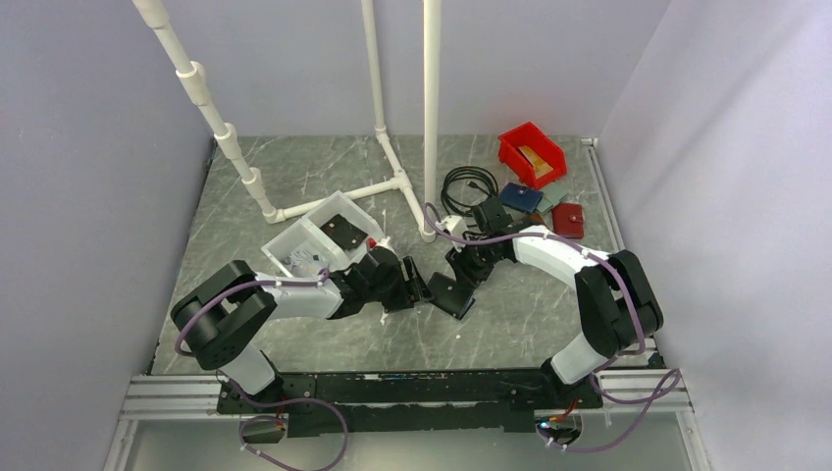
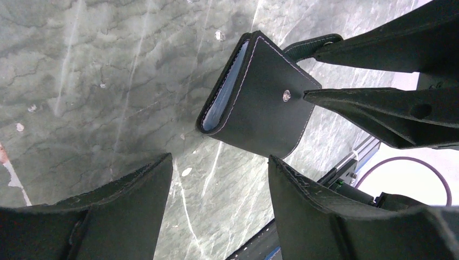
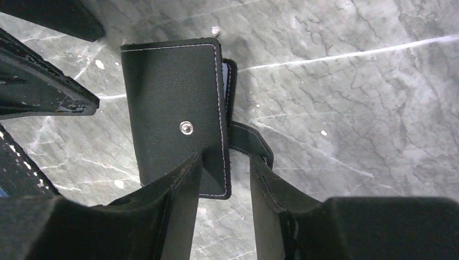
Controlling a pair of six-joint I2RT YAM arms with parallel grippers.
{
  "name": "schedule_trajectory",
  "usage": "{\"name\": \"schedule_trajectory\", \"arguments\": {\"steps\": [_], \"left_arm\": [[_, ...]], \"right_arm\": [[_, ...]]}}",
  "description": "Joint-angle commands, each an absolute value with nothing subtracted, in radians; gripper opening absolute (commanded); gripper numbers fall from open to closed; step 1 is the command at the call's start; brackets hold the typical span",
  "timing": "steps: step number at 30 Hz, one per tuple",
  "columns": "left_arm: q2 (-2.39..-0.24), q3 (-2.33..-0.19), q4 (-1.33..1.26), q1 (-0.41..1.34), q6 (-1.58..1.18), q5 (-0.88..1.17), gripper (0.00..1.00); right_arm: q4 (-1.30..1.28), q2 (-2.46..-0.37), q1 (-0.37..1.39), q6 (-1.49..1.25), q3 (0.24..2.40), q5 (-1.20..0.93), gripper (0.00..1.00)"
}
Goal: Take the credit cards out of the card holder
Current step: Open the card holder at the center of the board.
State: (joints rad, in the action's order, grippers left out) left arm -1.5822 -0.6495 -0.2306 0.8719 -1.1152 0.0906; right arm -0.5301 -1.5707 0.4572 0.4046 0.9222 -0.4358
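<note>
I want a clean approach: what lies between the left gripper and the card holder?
Only bare marble table lies between the open left gripper and the card holder, per the left wrist view.

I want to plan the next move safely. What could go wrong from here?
1. The right tool is open around only the strap side of the black card holder, so the holder may slip or swing.
2. The left tool is open and close to the right one; they might collide.
3. The holder looks almost shut, so no cards are reachable yet.

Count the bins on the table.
2. A white bin sits left of centre, by the pipe frame; a red bin sits at the far right. None seems hidden.
</note>
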Motion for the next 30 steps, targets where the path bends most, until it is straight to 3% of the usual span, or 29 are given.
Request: {"name": "schedule_trajectory", "arguments": {"steps": [1,8,30], "left_arm": [[-1.600,-0.659,-0.253,0.876,-1.109,0.106,0.70],[-1.613,-0.660,-0.267,0.877,-1.112,0.115,0.70],[-1.594,-0.598,-0.399,0.876,-1.168,0.108,0.76]], "right_arm": [[-0.524,-1.579,0.452,0.393,0.960,-0.427,0.41],[-0.559,-1.618,0.451,0.393,0.977,-0.515,0.41],[-0.609,-1.612,0.421,0.372,1.003,-0.825,0.18]]}}
